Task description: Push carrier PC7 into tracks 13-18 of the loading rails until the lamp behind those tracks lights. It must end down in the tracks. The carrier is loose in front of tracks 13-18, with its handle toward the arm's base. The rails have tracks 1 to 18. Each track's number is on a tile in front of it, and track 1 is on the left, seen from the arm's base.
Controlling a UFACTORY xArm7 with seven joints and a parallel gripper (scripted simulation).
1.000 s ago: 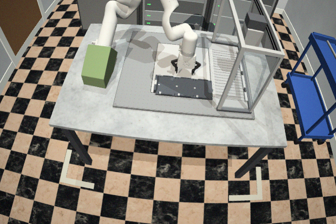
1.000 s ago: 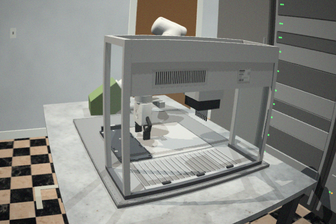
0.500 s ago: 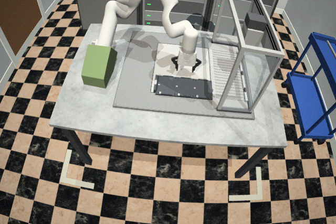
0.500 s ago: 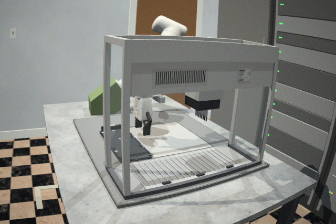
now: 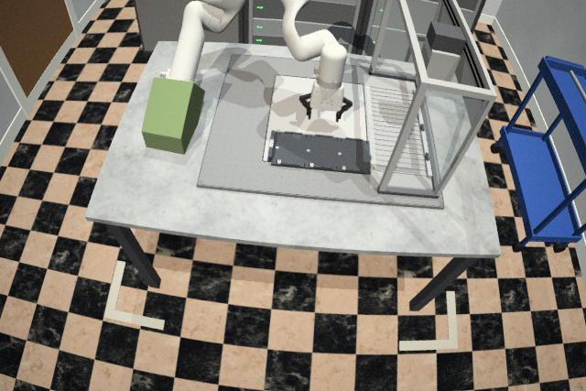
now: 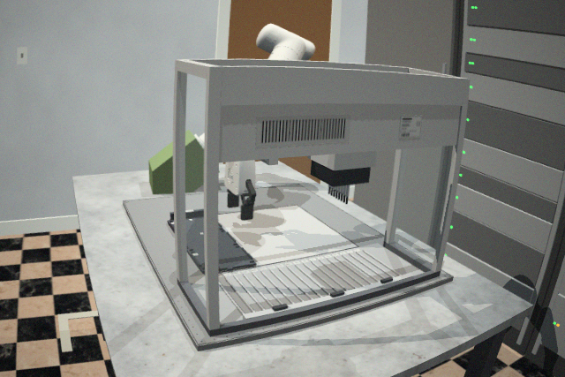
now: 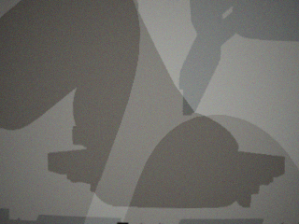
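Carrier PC7 (image 5: 319,152) (image 6: 214,245) is a flat dark grey plate. It lies on the white mat (image 5: 288,93) (image 6: 297,231), just left of the loading rails (image 5: 393,126) (image 6: 310,272) in the top view. My gripper (image 5: 324,115) (image 6: 240,209) is open and empty. It hangs a little above the white mat, beside the carrier's long edge on the arm's side, and does not touch it. The wrist view shows only the mat with shadows on it. Small dark lamps (image 6: 336,292) sit behind the rails, unlit.
A tall white frame (image 5: 428,79) (image 6: 319,85) stands over the rails, with a pipetting head (image 6: 341,172) (image 5: 444,46) hanging inside. A green box (image 5: 172,114) (image 6: 176,169) stands by the arm's base. A blue cart (image 5: 544,173) stands beside the table.
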